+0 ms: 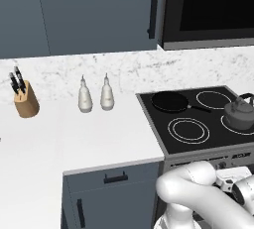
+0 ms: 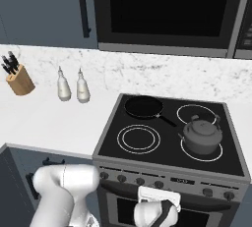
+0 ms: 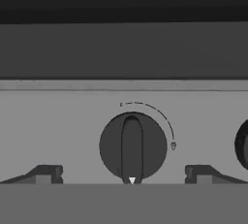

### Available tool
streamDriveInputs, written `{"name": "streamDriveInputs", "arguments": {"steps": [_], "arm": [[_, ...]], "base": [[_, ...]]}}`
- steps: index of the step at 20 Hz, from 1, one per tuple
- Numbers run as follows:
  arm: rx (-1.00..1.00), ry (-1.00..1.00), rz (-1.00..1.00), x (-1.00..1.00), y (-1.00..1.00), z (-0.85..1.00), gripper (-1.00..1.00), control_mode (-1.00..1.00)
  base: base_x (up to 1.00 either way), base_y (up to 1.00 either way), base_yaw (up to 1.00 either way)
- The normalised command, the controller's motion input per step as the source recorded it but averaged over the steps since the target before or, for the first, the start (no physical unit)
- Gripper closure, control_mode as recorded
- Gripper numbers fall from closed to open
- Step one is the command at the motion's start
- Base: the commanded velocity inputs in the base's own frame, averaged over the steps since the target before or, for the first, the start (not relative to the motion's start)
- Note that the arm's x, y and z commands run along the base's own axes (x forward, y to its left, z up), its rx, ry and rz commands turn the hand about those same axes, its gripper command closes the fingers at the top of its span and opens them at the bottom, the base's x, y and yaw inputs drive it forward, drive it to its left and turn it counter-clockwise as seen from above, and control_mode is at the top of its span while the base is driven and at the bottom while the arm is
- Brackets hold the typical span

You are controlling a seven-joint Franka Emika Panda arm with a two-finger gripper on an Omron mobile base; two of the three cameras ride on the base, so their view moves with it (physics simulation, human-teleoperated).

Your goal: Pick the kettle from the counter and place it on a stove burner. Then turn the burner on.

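**Kettle on the burner, gripper at the knob**

The kettle (image 2: pixel 201 136) sits upright on the stove's (image 2: pixel 167 159) near right burner (image 2: pixel 215 153), right of the frying pan (image 2: pixel 143 106). The gripper (image 3: pixel 123 174) faces the front control panel, its fingertips (image 3: pixel 46 173) spread wide apart either side of a dark knob (image 3: pixel 132 145), not touching it. The white counter (image 1: pixel 99 134) lies left of the stove.

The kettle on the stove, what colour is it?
The kettle is dark grey all over, like dull metal. It shows best in the right base view.
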Motion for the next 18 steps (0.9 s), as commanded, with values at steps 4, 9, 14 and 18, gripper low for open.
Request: {"name": "streamDriveInputs", "arguments": {"steps": [4,9,14,18], "arm": [[-0.03,0.0,0.01,0.0,-0.01,-0.09,-1.0,-1.0],[-0.14,0.03,0.02,0.0,0.0,-0.52,-1.0,-1.0],[0.0,0.0,0.0,0.01,0.0,0.0,-1.0,-1.0],[0.0,0.0,0.0,0.01,0.0,0.12,-1.0,-1.0]], "base": [[0.0,0.0,0.0],[0.0,0.0,0.0],[0.0,0.0,0.0],[0.0,0.0,0.0]]}}
